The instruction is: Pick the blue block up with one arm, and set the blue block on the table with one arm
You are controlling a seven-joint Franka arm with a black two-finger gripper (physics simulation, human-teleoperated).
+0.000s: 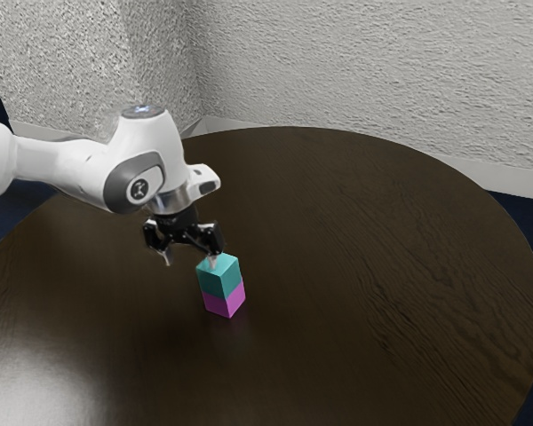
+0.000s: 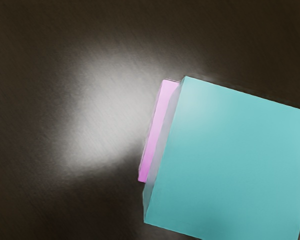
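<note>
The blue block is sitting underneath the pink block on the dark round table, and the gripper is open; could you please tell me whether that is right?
Not quite: the blue block sits on top of the pink block, as the exterior view shows. They are on the dark round table, and the gripper is open.

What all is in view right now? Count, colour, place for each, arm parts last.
teal-blue block: 1, blue-green, stacked on the magenta block
magenta block: 1, pink-purple, under the teal-blue block, on the table
table: 1, dark brown wood grain, rounded edge, under both blocks
walls: 2, pale grey, rough, meeting in a corner behind the table
baseboard: pale, along the foot of the walls
floor: 1, dark blue, beyond the table edge
arm: 1, white and grey, in from the exterior view's left
gripper: 1, black, open, one finger by the teal-blue block's top
</note>
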